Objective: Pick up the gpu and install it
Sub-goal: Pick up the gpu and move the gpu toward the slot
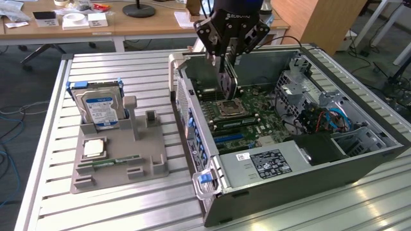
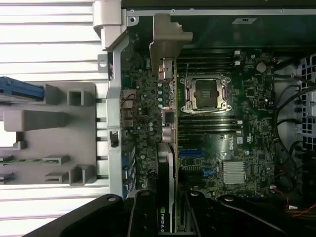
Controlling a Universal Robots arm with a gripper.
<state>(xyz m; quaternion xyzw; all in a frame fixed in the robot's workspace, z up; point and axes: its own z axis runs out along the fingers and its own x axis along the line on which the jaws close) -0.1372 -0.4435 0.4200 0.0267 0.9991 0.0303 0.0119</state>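
I see a grey holder [image 1: 151,159] on the slatted bench [image 1: 128,72]; a blue-labelled hard drive [image 1: 101,109] stands upright in it; a processor chip [image 1: 94,148] and a green memory stick [image 1: 117,160] lie flat on it.

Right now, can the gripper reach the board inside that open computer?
Probably yes: the case lies open on top, and the gripper, holding the gpu, hangs above the motherboard with nothing else between.

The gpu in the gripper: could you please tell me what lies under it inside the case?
Under the gpu lies the motherboard in the open case, with the CPU socket beside it. The card's own edge covers the strip directly below, so that cannot be seen.
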